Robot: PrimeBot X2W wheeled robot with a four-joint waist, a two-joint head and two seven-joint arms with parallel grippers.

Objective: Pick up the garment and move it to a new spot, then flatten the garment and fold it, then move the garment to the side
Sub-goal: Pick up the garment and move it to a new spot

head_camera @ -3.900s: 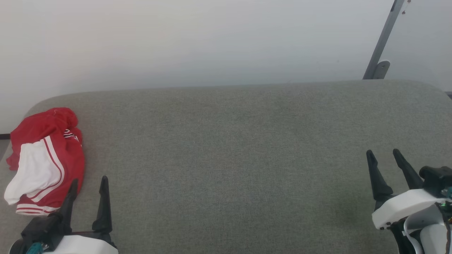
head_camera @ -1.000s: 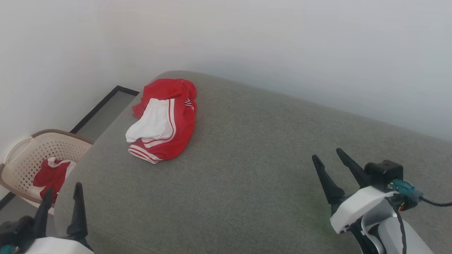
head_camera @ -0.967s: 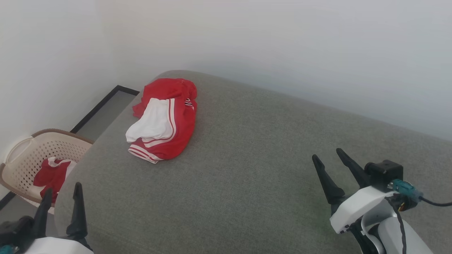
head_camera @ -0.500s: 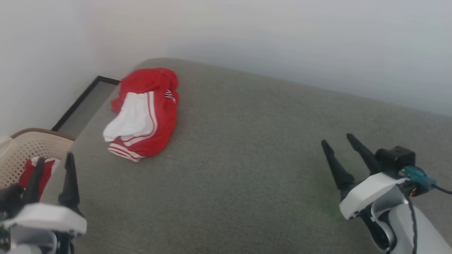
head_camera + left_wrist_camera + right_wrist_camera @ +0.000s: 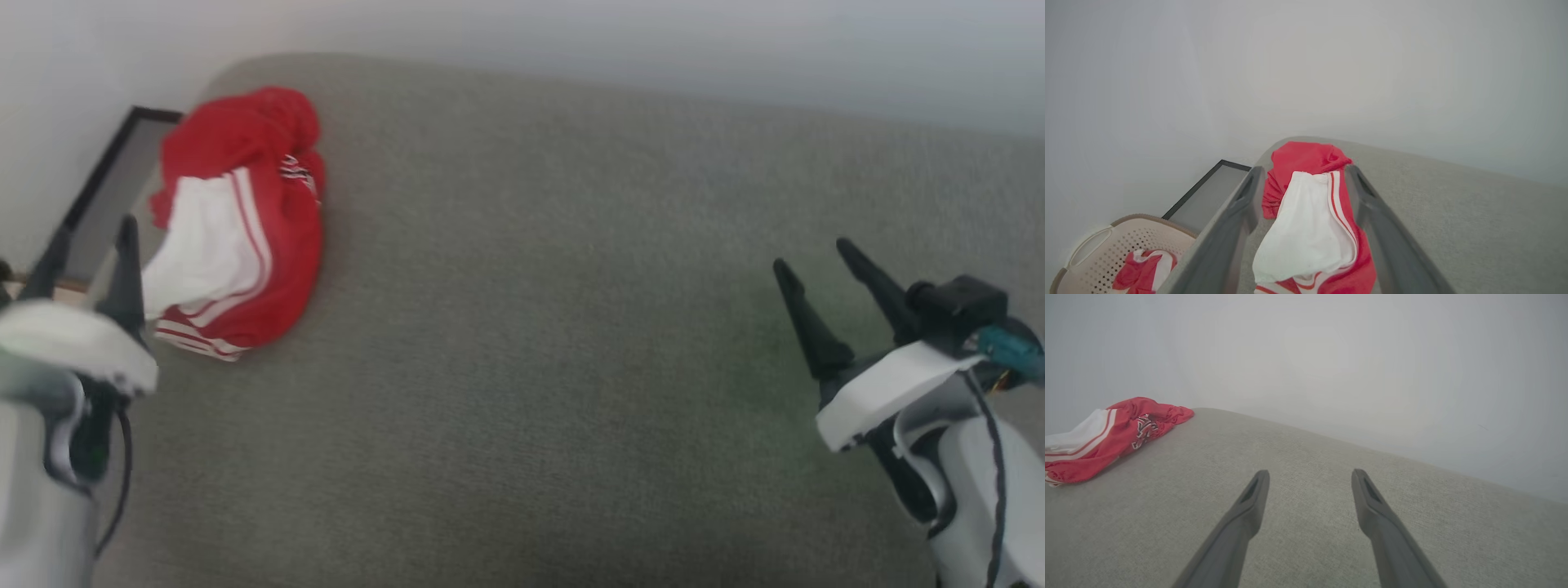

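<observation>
left gripper [image 5: 94,229] has advanced beside the garment [image 5: 277,245].

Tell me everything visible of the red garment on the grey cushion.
The garment is soft red fabric, crumpled into a loose heap, not spread flat. A white sleeve edged with red stripes lies uppermost, red-white striped trim shows at the near end, and a scrap of black, white-outlined lettering peeks from a fold. It rests on the grey cushion near its far left corner. Nothing grips it: the open left gripper is close by, its fingers framing the heap in the left wrist view.
</observation>
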